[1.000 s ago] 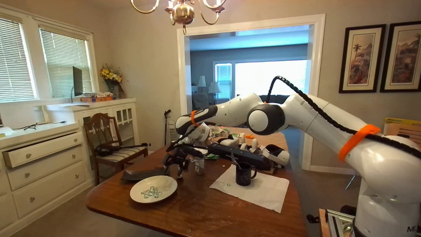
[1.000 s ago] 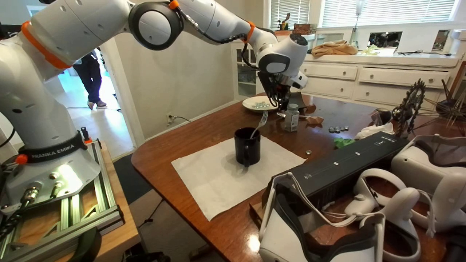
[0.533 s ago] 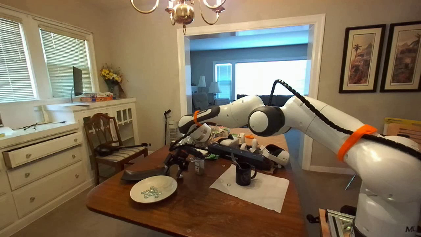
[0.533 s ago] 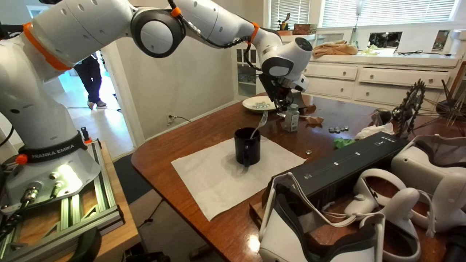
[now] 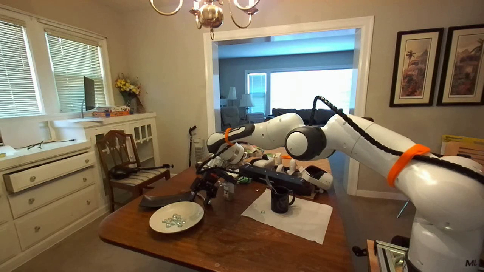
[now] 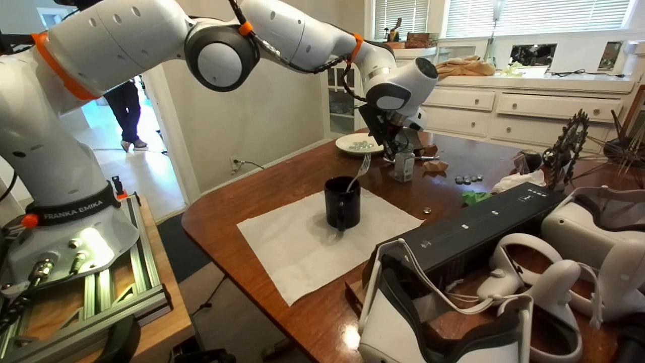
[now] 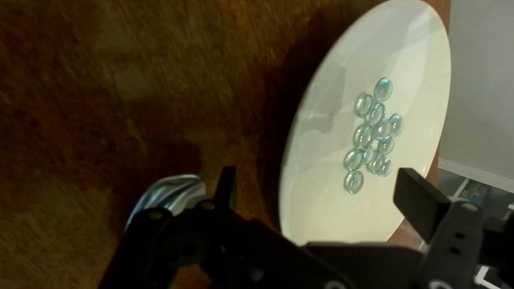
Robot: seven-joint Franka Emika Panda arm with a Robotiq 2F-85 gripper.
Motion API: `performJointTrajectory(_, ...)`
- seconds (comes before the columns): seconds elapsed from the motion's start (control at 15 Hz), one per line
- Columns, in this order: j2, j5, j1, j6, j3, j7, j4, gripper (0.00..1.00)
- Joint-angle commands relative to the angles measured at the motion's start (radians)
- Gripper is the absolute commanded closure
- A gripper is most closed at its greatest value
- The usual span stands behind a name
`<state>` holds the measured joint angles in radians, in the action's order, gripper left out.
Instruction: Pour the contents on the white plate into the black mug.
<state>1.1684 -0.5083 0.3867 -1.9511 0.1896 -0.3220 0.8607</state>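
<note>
On the table (image 5: 227,240), left to right in an exterior view: a long, flat dark thing (image 5: 160,201) lies left of the gripper (image 7: 316,184). The white plate (image 5: 193,212) comes next, also left of the gripper but in front of it, with clear glass pebbles (image 5: 174,222) clustered on it. The gripper itself is empty, its fingers (image 7: 419,202) spread wide. A small glass jar (image 5: 228,192) stands just to its right. Further right, well apart from the gripper, the black mug (image 5: 279,203) stands upright on a white sheet (image 5: 304,223), with a fork (image 6: 365,164) leaning in it.
</note>
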Motion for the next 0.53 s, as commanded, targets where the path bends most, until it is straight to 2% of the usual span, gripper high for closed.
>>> performJointTrajectory(0.0, 0.05, 0.003, -0.01, 0.039, 0.012, -0.002, -0.084, 0.0)
performJointTrajectory(0.13, 0.058, -0.001, -0.02, 0.036, 0.002, 0.054, -0.103, 0.0)
performJointTrajectory(0.2, 0.016, 0.0, -0.01, 0.009, 0.003, 0.012, -0.033, 0.0)
performJointTrajectory(0.47, 0.025, 0.003, -0.015, 0.002, 0.0, 0.024, -0.049, 0.0)
